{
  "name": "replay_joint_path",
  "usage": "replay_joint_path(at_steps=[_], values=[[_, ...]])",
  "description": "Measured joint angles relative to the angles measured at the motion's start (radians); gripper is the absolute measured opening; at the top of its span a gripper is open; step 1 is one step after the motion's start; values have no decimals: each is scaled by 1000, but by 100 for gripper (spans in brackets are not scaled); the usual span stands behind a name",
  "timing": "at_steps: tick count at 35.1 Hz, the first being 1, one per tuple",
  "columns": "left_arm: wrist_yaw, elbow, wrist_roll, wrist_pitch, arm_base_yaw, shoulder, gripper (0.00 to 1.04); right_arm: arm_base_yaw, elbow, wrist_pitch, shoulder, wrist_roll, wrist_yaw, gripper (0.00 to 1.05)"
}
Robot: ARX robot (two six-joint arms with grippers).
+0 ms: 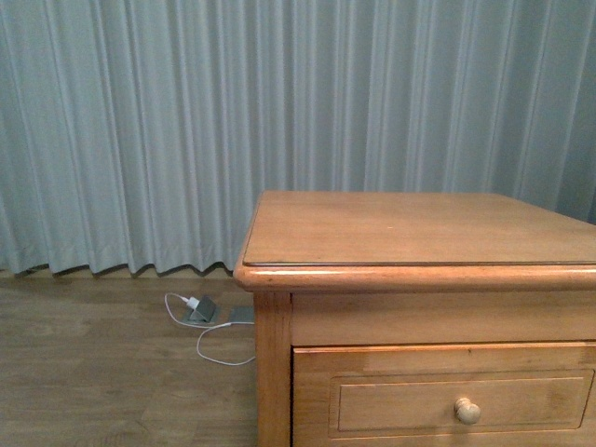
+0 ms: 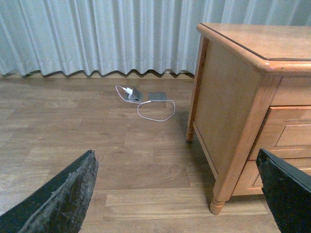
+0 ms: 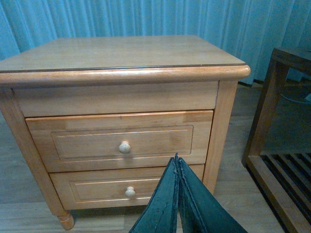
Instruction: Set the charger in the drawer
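altogether two closed drawers (image 3: 119, 141), two knobs (image 3: 125, 147)

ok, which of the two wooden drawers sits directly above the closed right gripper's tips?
The upper honey-brown wooden drawer; its pale round knob sits just beside the shut right gripper. The other drawer is lower.

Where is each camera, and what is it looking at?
Front view: on the robot's body, facing the nightstand and curtain; no arms show.
Left wrist view: low beside the nightstand, over the floor; open left gripper.
Right wrist view: facing the closed drawer; shut right gripper.
All three share the nightstand.
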Motion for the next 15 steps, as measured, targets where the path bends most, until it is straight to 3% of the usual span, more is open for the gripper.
replay_joint_path(at_steps=[1, 9, 15], values=[[0, 0, 0, 0, 0, 0, 98, 0, 0, 0, 0, 0, 0, 1], [0, 0, 0, 0, 0, 0, 98, 0, 0, 0, 0, -2, 0, 53], [0, 0, 0, 0, 0, 0, 98, 0, 0, 0, 0, -2, 0, 80]])
